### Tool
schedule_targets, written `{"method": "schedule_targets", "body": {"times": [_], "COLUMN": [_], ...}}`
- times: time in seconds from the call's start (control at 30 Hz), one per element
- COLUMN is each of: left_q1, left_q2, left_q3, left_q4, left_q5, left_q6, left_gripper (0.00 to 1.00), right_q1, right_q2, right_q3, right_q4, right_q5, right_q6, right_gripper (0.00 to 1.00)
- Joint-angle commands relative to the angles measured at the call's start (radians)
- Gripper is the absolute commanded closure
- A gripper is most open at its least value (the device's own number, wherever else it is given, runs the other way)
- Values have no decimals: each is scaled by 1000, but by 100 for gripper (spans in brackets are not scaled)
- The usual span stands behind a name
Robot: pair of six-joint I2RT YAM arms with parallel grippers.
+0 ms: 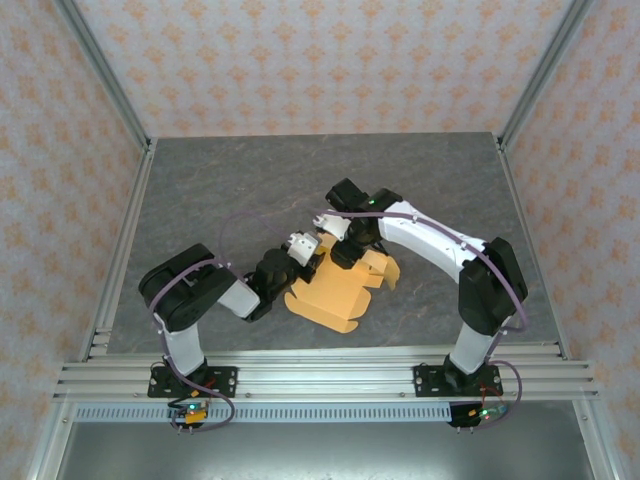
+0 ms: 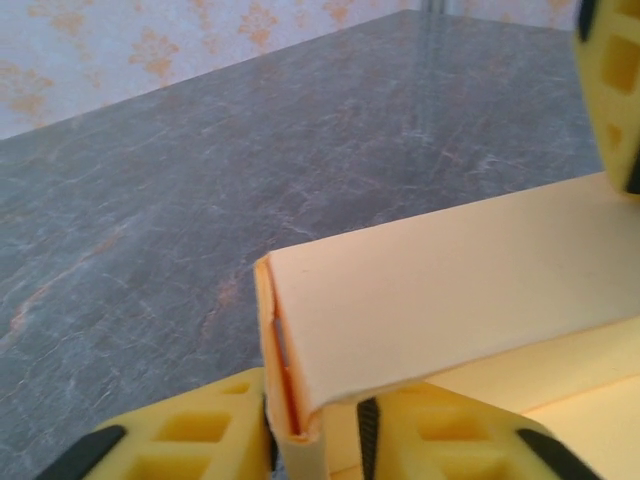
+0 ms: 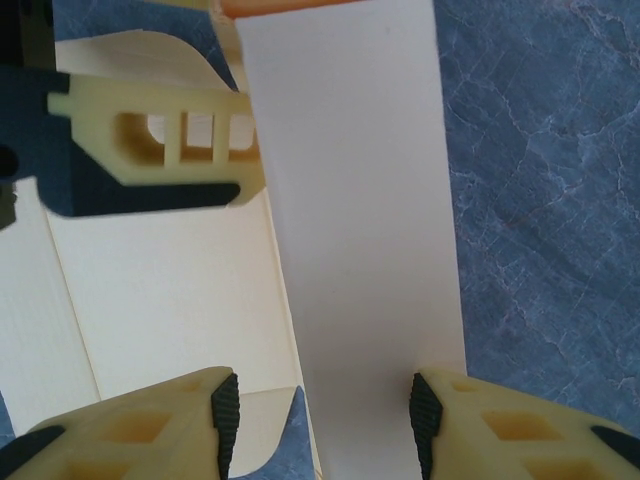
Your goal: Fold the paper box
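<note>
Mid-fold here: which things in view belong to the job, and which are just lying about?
Job:
- paper box
- left gripper, pinching the box's folded edge
- right gripper, open astride an upright panel of the box

Not the job (fixtures, none loose):
- grey table
- metal frame rail
- patterned walls

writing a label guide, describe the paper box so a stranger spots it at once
On the grey marbled table, look near the middle front, where the left gripper and right gripper meet. The paper box is the light orange-tan cardboard sheet with curved flaps lying there, the only pale orange thing among the black-and-white arms.
</note>
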Motion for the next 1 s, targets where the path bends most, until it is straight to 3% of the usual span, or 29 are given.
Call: {"method": "schedule_targets", "body": {"times": [0.0, 0.2, 0.4, 0.6, 0.8, 0.87, 0.97], "left_q1": [-28, -39, -42, -42, -24, -3, 59], "left_q2": [26, 52, 56, 42, -22, -56, -81], "left_q3": [29, 37, 42, 0, -27, -29, -40], "left_q4": [63, 78, 71, 97, 72, 27, 20], "left_q5": [-108, -176, -228, -282, -221, -201, -174], "left_q6": [-3, -8, -16, 0, 3, -32, -143], "left_gripper": [77, 100, 100, 100, 100, 100, 100], "right_q1": [-1, 2, 12, 7, -51, -88, -141], "right_q2": [-13, -33, -51, -232, -452, -514, -577], "right_q3": [-42, -74, -101, -203, -351, -389, -425], "right_q4": [40, 50, 51, 197, 351, 316, 300], "right_q5": [-54, -95, -99, -118, -44, -82, 37], "right_q6": [53, 76, 96, 88, 73, 11, 14], "right_gripper": [49, 48, 40, 31, 25, 22, 21]}}
